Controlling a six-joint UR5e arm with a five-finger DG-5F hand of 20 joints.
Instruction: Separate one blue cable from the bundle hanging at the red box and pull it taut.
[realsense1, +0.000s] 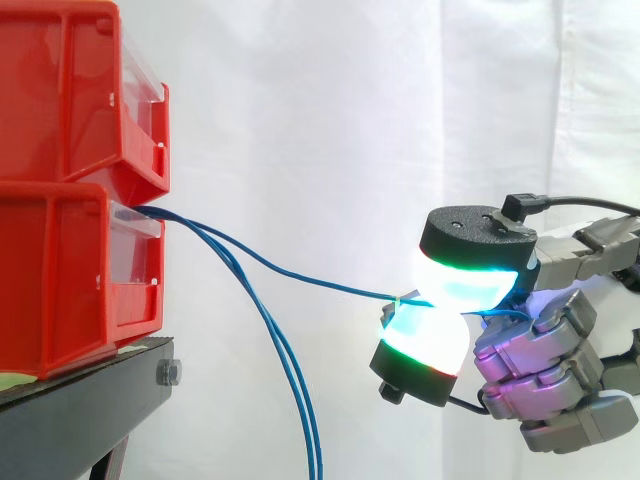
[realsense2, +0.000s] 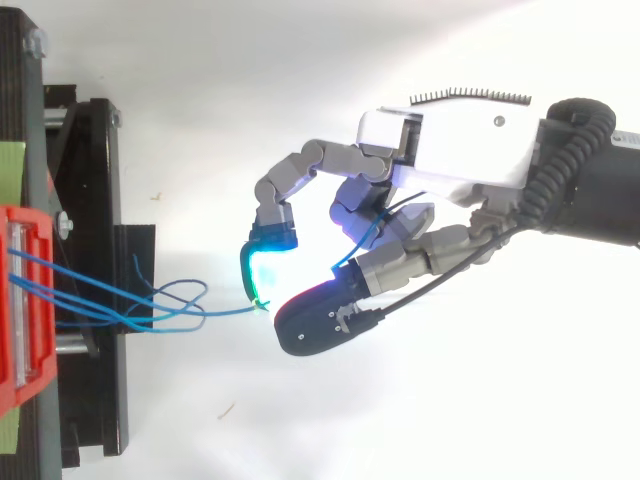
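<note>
Robot hand (realsense1: 545, 345) pinches one blue cable (realsense1: 330, 286) between two glowing pads (realsense1: 470, 285), with its other fingers curled. That cable runs from the lower red box (realsense1: 70, 270), at 9 o'clock from the robot hand, in an almost straight line to the pinch. The other blue cables (realsense1: 288, 370) hang loose from the box toward 5 o'clock

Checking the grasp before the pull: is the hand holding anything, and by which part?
One blue cable, pinched partway along its length between the fingers of the hand, away from the red box.
</note>
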